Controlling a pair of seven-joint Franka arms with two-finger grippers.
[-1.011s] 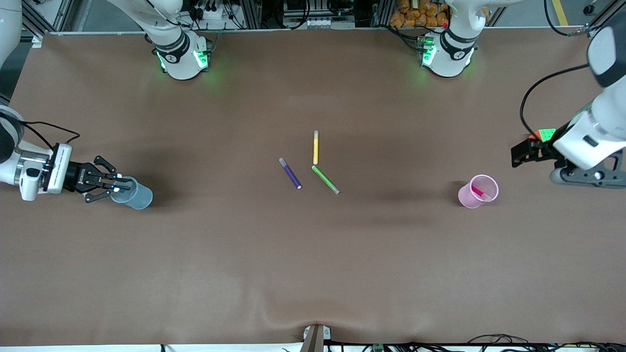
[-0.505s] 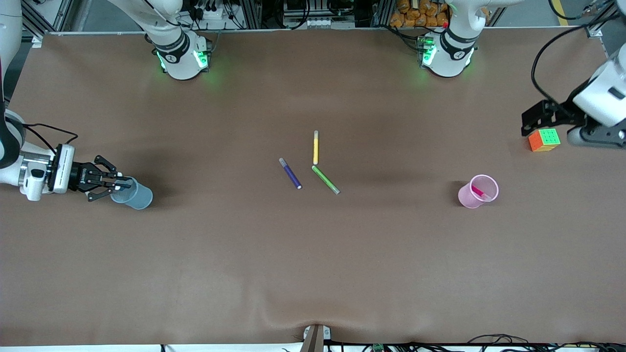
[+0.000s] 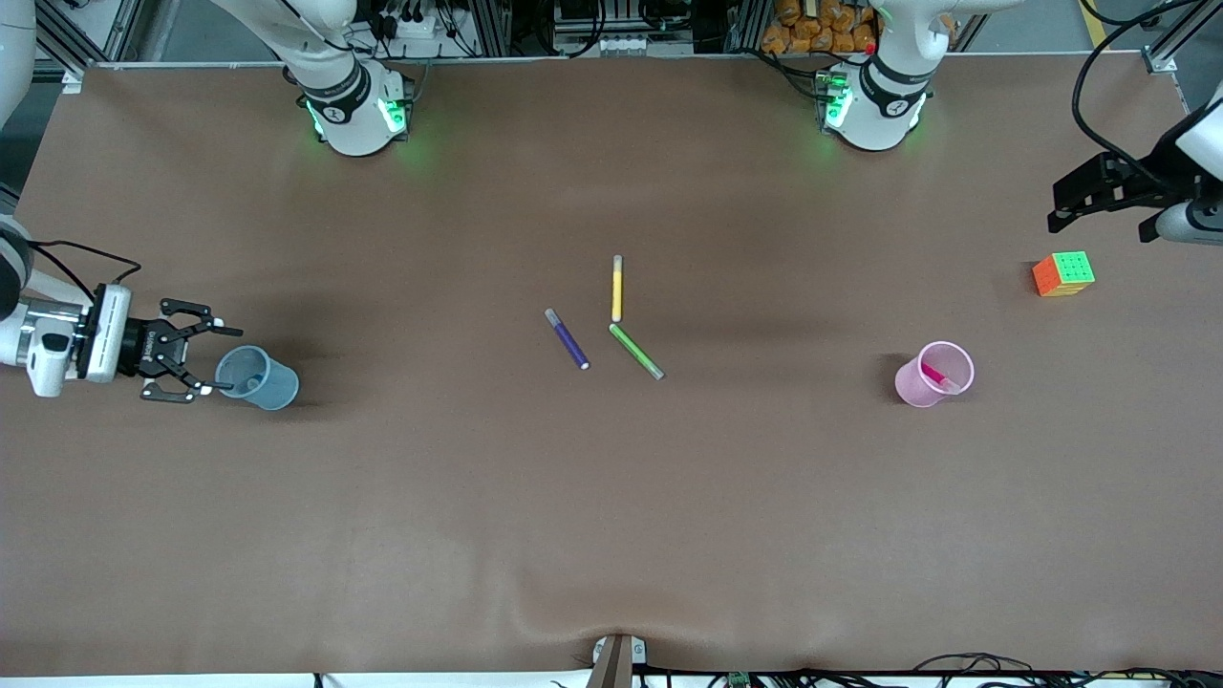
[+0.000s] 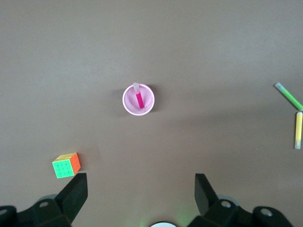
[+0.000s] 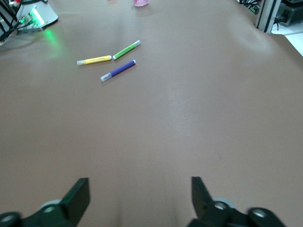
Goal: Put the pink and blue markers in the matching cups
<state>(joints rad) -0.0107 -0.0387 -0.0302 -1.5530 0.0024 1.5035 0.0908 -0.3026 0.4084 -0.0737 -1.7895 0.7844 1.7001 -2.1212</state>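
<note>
Now both hands stand spread and empty, and both markers are in their cups.
Nearest the front camera stands the pink cup (image 3: 934, 375) with the pink marker (image 3: 939, 376) leaning inside it; level with it, well off toward the right arm's end of the bench (image 3: 611, 535), stands the blue cup (image 3: 256, 377), where the blue marker shows only faintly inside. Just beside that blue cup hangs the right hand (image 3: 201, 359), which a second ago was pinched over the rim and has since let go and drawn back. Midway between the cups, slightly farther from the camera than the pink cup, lie the purple pen (image 3: 567, 338), green pen (image 3: 636, 351) and yellow pen (image 3: 617, 288). Farther again, a colour cube (image 3: 1062, 273) sits uncovered, since the left hand (image 3: 1099, 196) has pulled away past it, fingers wide apart.
</note>
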